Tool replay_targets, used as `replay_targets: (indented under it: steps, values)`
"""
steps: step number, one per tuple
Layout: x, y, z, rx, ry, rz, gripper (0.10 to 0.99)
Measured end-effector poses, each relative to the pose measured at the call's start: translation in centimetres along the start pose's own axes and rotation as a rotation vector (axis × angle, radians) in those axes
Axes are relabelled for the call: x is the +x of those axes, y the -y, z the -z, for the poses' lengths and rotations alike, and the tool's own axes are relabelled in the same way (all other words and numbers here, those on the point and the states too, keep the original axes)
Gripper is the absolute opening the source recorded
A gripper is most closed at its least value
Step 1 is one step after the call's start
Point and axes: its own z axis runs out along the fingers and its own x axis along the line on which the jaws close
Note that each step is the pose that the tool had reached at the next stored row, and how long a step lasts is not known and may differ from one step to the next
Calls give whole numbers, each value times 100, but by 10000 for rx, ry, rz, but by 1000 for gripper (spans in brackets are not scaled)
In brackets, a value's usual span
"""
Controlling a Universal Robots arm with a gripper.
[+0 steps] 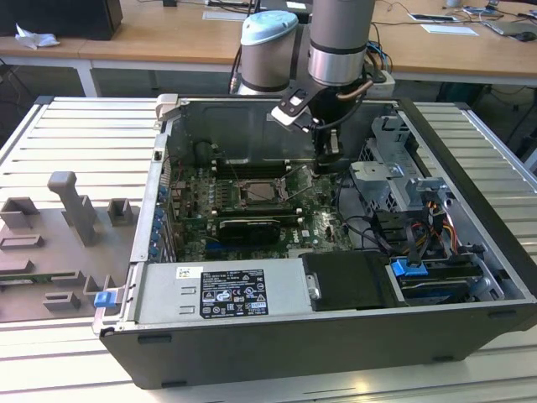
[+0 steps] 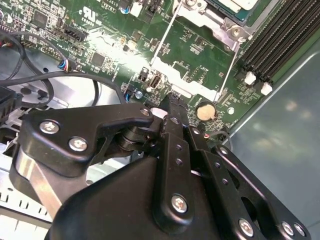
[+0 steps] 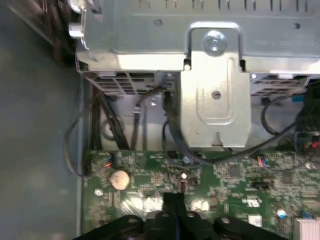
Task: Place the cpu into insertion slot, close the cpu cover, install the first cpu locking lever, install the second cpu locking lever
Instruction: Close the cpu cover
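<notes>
The open computer case (image 1: pixel 470 168) lies on a bench with the motherboard facing up. The cpu socket (image 1: pixel 263 193) sits mid-board. A pale chip face that looks like the cpu (image 2: pixel 239 5) lies in the socket. The cpu cover (image 2: pixel 181 76), a thin silver frame, stands swung open beside the socket, and green board shows through its cut-out. My gripper (image 1: pixel 330 162) hangs low inside the case, at the socket's side toward the exterior view's right. Its black fingers are pressed together in both wrist views (image 2: pixel 171 102) (image 3: pixel 175 201), with the tips just off the cover's free edge and nothing between them.
A coin battery (image 2: pixel 205 111) lies on the board close to the fingertips. Memory slots (image 2: pixel 280 40) run beside the socket. A metal drive cage (image 3: pixel 215 90) with black cables (image 3: pixel 172 135) stands just past the gripper. A long black card (image 1: pixel 249 227) and the power supply (image 1: pixel 222 290) lie nearer the front.
</notes>
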Motion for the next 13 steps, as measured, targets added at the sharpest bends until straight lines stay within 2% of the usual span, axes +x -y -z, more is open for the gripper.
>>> replay_targets:
  steps: [2,3,4,5,6,7,13]
  values:
    - [1,-1,-49,36,0,1,106]
    - [1,-1,-48,120,1,3,106]
    - [1,-1,-48,228,1,7,106]
    - [1,-1,-48,421,0,12,106]
    - [1,-1,-48,536,0,15,106]
    - [2,-1,-47,573,0,16,106]
    - [1,43,-43,576,0,16,106]
